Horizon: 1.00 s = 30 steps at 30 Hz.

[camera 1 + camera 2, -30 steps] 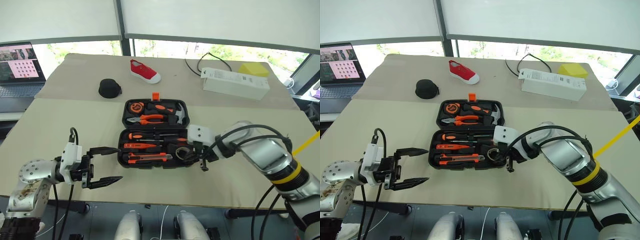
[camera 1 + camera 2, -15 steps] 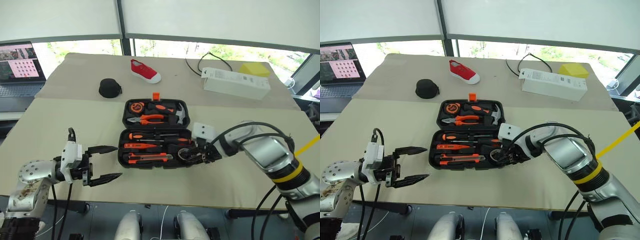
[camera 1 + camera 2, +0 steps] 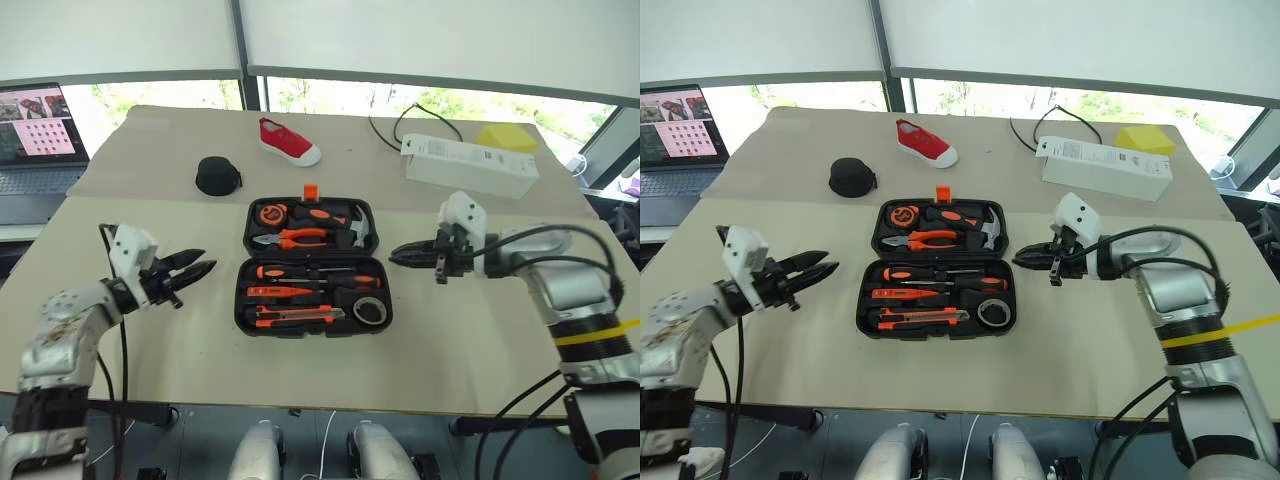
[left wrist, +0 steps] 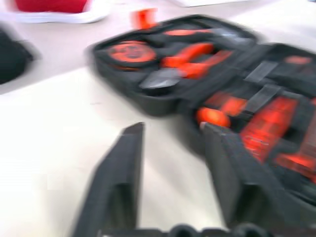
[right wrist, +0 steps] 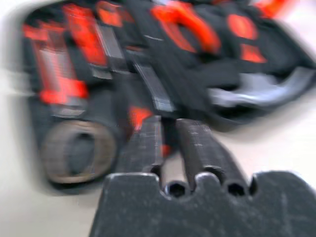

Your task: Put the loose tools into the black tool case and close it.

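The black tool case (image 3: 312,254) lies open in the middle of the table, orange latch (image 3: 311,192) on its far edge. In its near half lie two screwdrivers (image 3: 310,272), a thin orange tester (image 3: 280,291), the utility knife (image 3: 295,314) and the tape ring (image 3: 368,311). The far half holds pliers, a hammer and a tape measure. My left gripper (image 3: 193,266) hovers left of the case, pointing at it, narrowly open and empty. My right gripper (image 3: 396,254) hovers at the case's right side, shut and empty. The right wrist view has the tape ring (image 5: 74,148) to the left of the fingers.
A round black pouch (image 3: 218,176) and a red shoe (image 3: 290,142) lie beyond the case. Far right are a white box (image 3: 470,165), a yellow object (image 3: 507,137) and a cable (image 3: 400,125). A laptop (image 3: 40,130) stands at the far left.
My right gripper has drawn out of the case, leaving the tape ring there, and risen to the right, shut. My left arm has moved forward and slightly left and its fingers have narrowed.
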Available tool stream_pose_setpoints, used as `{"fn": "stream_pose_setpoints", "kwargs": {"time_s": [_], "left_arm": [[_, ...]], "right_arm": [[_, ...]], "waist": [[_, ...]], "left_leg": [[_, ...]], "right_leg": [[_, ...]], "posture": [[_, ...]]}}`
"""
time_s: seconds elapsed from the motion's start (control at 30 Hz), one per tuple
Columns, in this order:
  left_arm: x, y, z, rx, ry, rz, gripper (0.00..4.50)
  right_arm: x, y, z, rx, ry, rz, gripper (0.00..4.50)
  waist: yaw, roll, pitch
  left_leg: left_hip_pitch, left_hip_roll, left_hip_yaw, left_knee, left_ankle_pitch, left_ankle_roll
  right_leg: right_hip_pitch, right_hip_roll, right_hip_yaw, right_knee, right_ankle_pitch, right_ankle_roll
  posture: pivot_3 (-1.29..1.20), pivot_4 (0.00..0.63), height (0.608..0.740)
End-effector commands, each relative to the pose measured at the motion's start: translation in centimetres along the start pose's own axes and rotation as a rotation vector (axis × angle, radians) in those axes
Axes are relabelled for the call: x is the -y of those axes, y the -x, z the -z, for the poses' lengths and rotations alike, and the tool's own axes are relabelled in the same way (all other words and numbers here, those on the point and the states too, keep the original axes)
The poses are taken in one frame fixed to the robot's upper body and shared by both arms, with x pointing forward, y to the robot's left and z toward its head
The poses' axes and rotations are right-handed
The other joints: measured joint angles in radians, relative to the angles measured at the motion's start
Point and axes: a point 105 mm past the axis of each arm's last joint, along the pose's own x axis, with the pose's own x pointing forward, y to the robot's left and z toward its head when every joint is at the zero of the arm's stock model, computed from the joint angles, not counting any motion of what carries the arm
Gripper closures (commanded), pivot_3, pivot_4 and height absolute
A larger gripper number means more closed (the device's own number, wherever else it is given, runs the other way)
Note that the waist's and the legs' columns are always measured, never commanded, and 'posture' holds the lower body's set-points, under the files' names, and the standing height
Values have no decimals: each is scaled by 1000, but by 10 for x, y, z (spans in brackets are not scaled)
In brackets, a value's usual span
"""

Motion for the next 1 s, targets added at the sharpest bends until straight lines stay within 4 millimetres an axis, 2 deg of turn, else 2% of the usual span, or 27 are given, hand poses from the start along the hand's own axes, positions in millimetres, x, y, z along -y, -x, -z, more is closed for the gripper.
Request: {"fn": "stream_pose_setpoints", "kwargs": {"time_s": [0.03,0.07,0.2,0.33,0.43,0.6,0.83,1.0], "left_arm": [[-2,-17,5,-49,-34,-23,4154],[0,-21,6,-58,-34,-11,4453],[10,-42,12,-78,-19,46,4453],[14,-54,12,-64,-4,72,4453],[18,-58,15,-72,-6,105,4453],[33,-47,23,-96,7,192,4453],[45,-27,28,-105,13,221,4453],[54,-21,27,-98,35,250,4453]], "right_arm": [[16,-11,10,1,94,116,4500],[15,-17,11,6,96,116,4500],[-1,-41,12,43,75,42,4500],[-14,-47,8,82,77,-29,4500],[-30,-45,7,99,71,-113,4500],[-49,-33,11,80,54,-165,4500],[-57,-15,24,37,15,-126,4500],[-57,-6,33,4,-11,-96,4500]], "waist": [[-1,0,0],[-2,0,0],[-7,0,0],[-5,0,0],[-3,0,0],[-2,0,0],[-2,0,0],[0,0,0]], "left_leg": [[-1,0,1,0,0,0],[-2,0,1,0,0,0],[-2,0,1,0,0,0],[-2,0,1,0,0,0],[-2,0,1,0,0,0],[-2,0,0,0,0,0],[0,0,1,0,0,0],[0,0,1,0,0,0]], "right_leg": [[-1,0,1,0,0,0],[-2,0,1,0,0,0],[-3,0,1,1,0,0],[-2,0,1,1,0,0],[-2,0,1,1,0,0],[-1,0,1,1,0,0],[-1,0,1,1,0,0],[0,0,1,1,0,0]], "posture": [[0,150,740],[0,150,740],[0,150,740],[0,150,740],[0,150,740],[0,150,740],[0,150,740],[0,150,740]]}}
